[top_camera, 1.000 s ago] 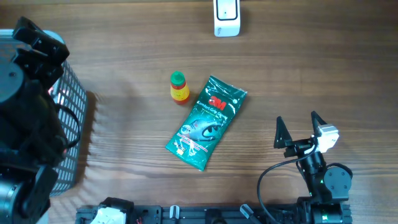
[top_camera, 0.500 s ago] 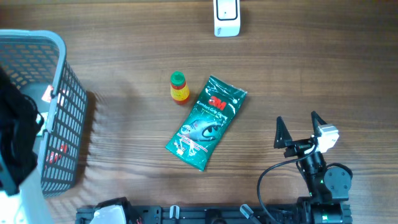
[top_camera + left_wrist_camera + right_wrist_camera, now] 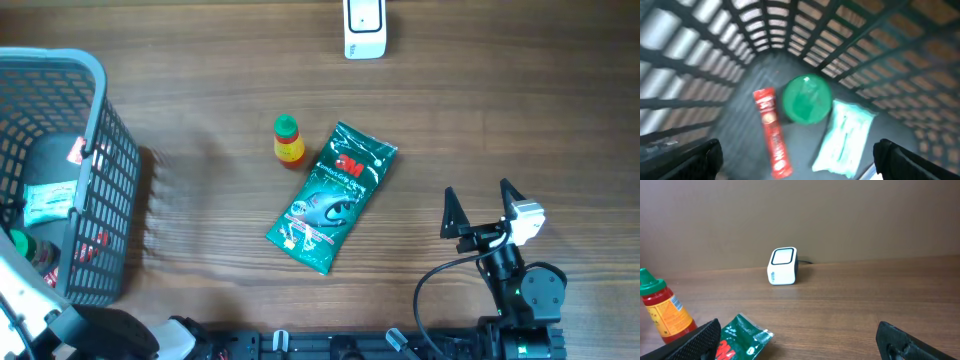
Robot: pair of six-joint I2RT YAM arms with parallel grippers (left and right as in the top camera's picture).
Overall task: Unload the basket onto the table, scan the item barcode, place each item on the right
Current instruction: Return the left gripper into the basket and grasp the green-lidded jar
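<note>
My right gripper (image 3: pixel 479 203) is spread wide and empty at the near right. The green packet (image 3: pixel 332 196) lies flat mid-table, well to its left and untouched, with the sauce bottle (image 3: pixel 288 141) just beside it and the scanner (image 3: pixel 364 28) at the far edge. My left gripper (image 3: pixel 799 157) is also spread wide and empty, facing into the basket (image 3: pixel 95 150).

My right arm (image 3: pixel 500 262) is all black, with a round joint housing (image 3: pixel 540 292), a small white block (image 3: pixel 527 218) beside the right hand (image 3: pixel 478 200) and a black cable (image 3: pixel 417 292) looping off one side. That hand's fingers (image 3: pixel 451 215) are flat, black and tapered to points. Of my left arm (image 3: pixel 90 332) I see just a white link (image 3: pixel 22 298) and a rounded black housing (image 3: pixel 125 340), and the left hand (image 3: pixel 797 155) shows the same matte black fingertips (image 3: pixel 702 160) in its wrist view.
</note>
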